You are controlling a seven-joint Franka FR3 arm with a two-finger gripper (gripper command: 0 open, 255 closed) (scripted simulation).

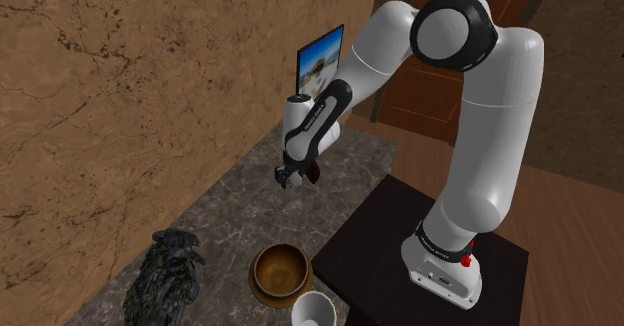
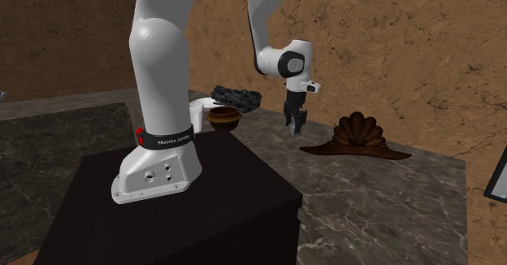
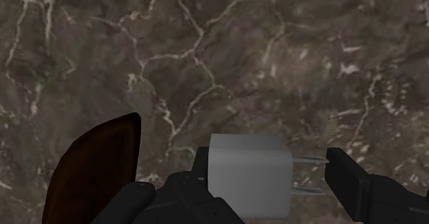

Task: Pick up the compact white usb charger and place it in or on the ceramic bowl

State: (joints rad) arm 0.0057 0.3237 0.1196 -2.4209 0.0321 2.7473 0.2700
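The black gripper [image 3: 268,166] hangs above the marble counter [image 3: 206,51] with the small white charger [image 3: 247,174] between its fingers. One finger is pressed to the block's side and the other meets the tips of its prongs, so the charger looks held and lifted clear of the stone. A brown fan-shaped ornament [image 3: 96,171] stands just beside the gripper. The pick-up looks done, but the carry and the drop remain, as the brown bowl [image 1: 282,269] sits well apart from the gripper, back toward the arm's stand [image 1: 400,244], with nothing in it.
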